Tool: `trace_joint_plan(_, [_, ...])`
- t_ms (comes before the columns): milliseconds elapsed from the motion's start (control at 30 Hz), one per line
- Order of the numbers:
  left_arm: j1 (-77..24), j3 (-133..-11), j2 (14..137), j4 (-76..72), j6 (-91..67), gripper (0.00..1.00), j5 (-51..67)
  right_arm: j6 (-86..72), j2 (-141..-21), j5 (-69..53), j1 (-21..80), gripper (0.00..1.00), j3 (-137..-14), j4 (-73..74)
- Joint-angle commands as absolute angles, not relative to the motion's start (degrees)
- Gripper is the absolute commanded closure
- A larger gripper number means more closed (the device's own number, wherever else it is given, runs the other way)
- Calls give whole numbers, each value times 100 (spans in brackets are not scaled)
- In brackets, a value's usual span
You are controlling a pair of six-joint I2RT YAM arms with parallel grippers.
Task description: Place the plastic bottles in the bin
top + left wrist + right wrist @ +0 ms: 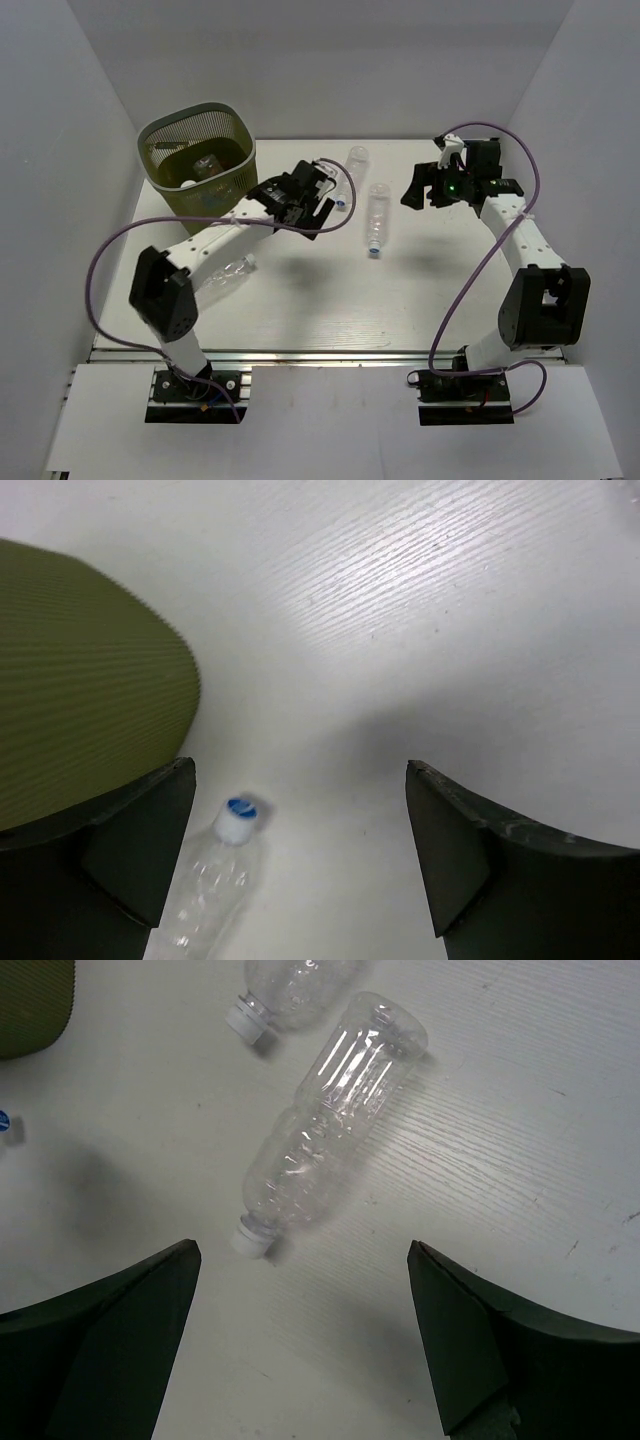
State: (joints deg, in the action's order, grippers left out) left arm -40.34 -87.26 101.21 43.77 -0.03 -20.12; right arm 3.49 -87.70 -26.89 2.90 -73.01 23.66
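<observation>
Olive-green wire mesh at the upper left of the overhead view: found the bin (190,198) upright on the white table (300,310), with at least one crumpled clear bottle (207,165) lying inside. Just below and right of it, saw another plastic bottle (232,268) flat on the table, partly hidden under the left arm (215,240). Further right, near the frame's centre, found the left gripper (328,195) poised above the table with jaws spread wide and nothing between them. Confirmed the same in the left wrist view: dark fingers (140,850) at the lower left and lower right, well apart, only bare tabletop in the gap; olive bin (80,680) wall filling the left edge; a clear blue-capped bottle (210,890) lying at lower left, just beside the left-hand finger. Right of that gripper in the overhead view, saw two more lying near each other, an upper bottle (355,160) and a lower bottle (377,215), both outside the bin. At upper right, found the right gripper (425,190) open-jawed and empty too. Checked the right wrist view: fingers (480,1340) spread at the lower corners, a white-capped bottle (330,1110) lying slantwise mid-frame on the table, a second bottle (295,980) at the top edge close beside it, also white-capped, a blue cap (4,1123) just showing at the left edge, and a sliver of the bin (30,1000) at the top left corner.
</observation>
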Motion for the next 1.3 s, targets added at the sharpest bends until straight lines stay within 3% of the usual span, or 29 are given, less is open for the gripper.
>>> trace_joint_plan(0, [-4025,-8640,9721,5394,-175,5,-2161,369,-8921,-2795,360,10,-7532,2320])
trace_joint_plan(333, [-3964,-8131,9414,6706,-765,5,-2374,246,-9193,-2839,484,10,-7752,2338])
trace_joint_plan(967, [-3262,-6461,9000,5714,342,1,-3190,396,-8895,-3032,448,10,-7225,2171])
trace_joint_plan(1267, [-2971,-5687,9105,4896,1143,1,-2690,448,-8745,-3059,431,10,-7154,2189])
